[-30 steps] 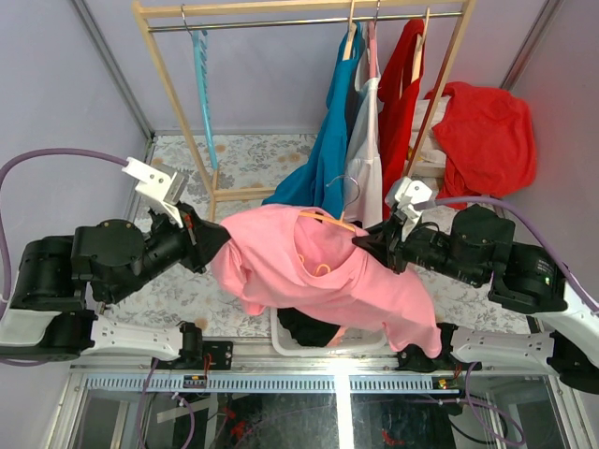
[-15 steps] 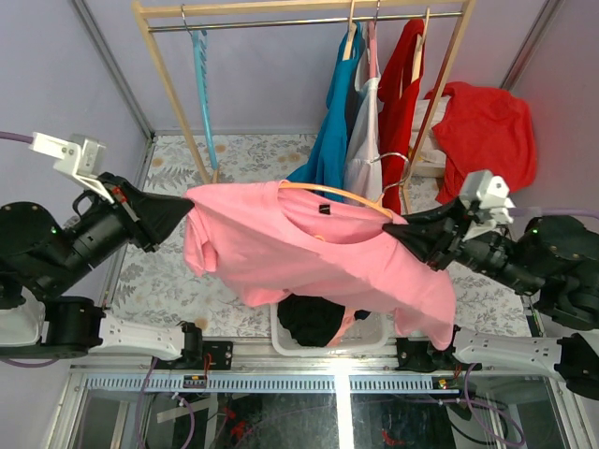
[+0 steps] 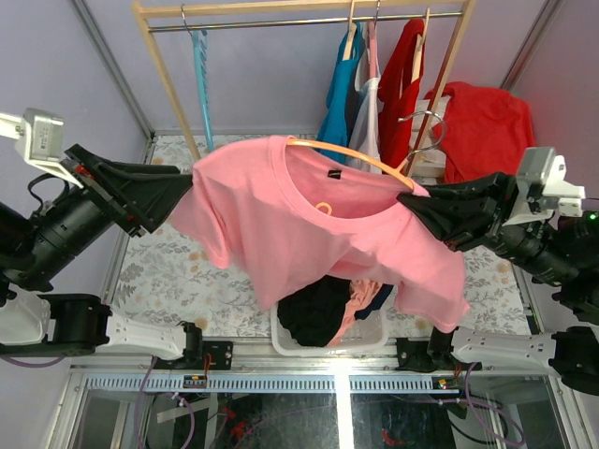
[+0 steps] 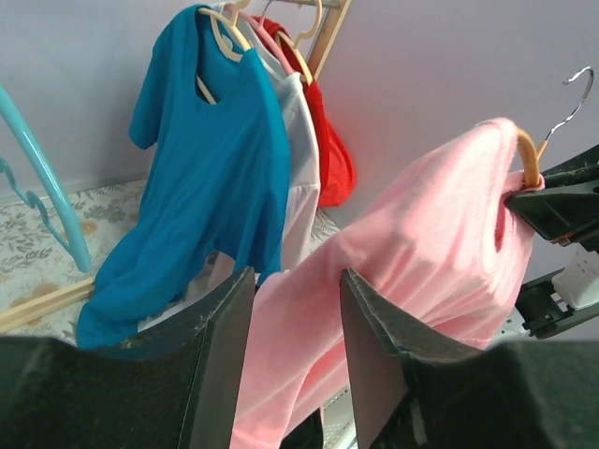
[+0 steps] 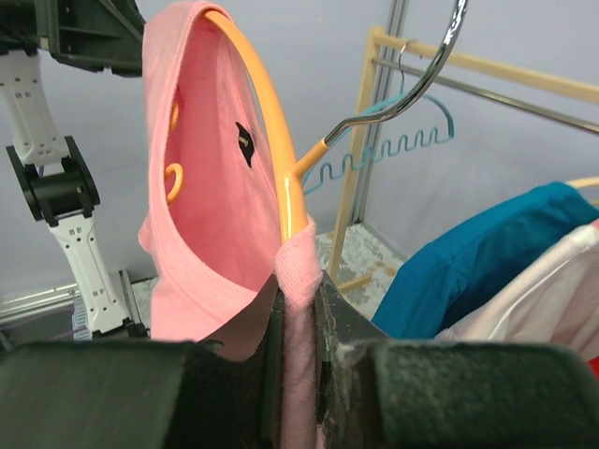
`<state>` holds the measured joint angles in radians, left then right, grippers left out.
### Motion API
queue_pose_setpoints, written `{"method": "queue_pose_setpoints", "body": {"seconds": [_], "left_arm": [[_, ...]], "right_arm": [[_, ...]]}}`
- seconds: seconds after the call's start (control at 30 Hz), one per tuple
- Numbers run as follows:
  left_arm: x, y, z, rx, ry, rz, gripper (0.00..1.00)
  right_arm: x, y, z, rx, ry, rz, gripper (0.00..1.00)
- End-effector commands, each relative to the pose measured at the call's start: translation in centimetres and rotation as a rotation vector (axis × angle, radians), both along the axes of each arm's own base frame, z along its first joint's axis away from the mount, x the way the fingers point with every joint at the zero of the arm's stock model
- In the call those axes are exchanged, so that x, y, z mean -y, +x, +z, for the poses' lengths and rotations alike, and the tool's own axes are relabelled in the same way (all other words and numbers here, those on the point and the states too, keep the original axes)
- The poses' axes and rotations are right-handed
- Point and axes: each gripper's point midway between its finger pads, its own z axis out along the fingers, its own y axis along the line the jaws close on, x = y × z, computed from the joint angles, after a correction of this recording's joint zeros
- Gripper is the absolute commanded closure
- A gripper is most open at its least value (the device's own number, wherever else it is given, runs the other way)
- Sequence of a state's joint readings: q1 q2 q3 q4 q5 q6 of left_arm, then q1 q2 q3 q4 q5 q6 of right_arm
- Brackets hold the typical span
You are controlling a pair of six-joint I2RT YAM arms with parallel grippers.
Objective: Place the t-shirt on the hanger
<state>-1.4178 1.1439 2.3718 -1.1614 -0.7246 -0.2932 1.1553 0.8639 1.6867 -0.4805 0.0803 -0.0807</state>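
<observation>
1. The right gripper (image 5: 298,304) has its dark jaws closed on a fold of the soft bubblegum-pink t-shirt (image 5: 201,224), right at the end of the thin curved orange hanger (image 5: 271,114).
2. The hanger's arm runs inside the neck opening, and its metal hook (image 5: 430,70) rises to the right.
3. Behind are a pale wooden rack (image 5: 360,159), a teal hanger (image 5: 402,140) and a blue shirt (image 5: 477,271).

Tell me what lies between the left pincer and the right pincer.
The t-shirt, draped over the hanger, fills the stretch from the left pincer to the right pincer. The top view shows it.
</observation>
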Motion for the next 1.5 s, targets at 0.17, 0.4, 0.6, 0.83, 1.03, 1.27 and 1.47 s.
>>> {"method": "queue_pose_setpoints", "body": {"seconds": [0.17, 0.4, 0.6, 0.83, 1.03, 1.27, 1.47], "left_arm": [[-2.7, -0.7, 3.1, 0.086, -0.125, -0.028, 0.56], [-1.4, -1.3, 1.5, 0.070, -0.059, -0.081, 0.52], [-0.1, -3.2, -1.0, 0.016, -0.014, -0.205, 0.49], [4.1, -4.7, -7.2, -0.090, 0.178, -0.325, 0.47], [4.8, -5.0, -11.6, -0.158, 0.247, -0.335, 0.46], [4.4, -5.2, -14.6, -0.204, 0.279, -0.324, 0.45], [4.7, -5.0, -16.0, -0.222, 0.322, -0.315, 0.46]], "right_arm": [[3.7, -2.1, 7.5, 0.154, 0.189, 0.014, 1.00], [2.6, -2.7, 4.3, 0.112, 0.067, 0.075, 1.00], [2.0, -2.8, -0.5, 0.036, -0.018, 0.095, 1.00], [0.7, -2.5, -6.2, -0.063, -0.117, 0.110, 1.00], [-0.2, -2.8, -9.6, -0.128, -0.173, 0.145, 1.00], [-1.5, -2.9, -11.7, -0.176, -0.229, 0.175, 1.00], [-2.0, -2.9, -12.3, -0.190, -0.241, 0.183, 1.00]]}}
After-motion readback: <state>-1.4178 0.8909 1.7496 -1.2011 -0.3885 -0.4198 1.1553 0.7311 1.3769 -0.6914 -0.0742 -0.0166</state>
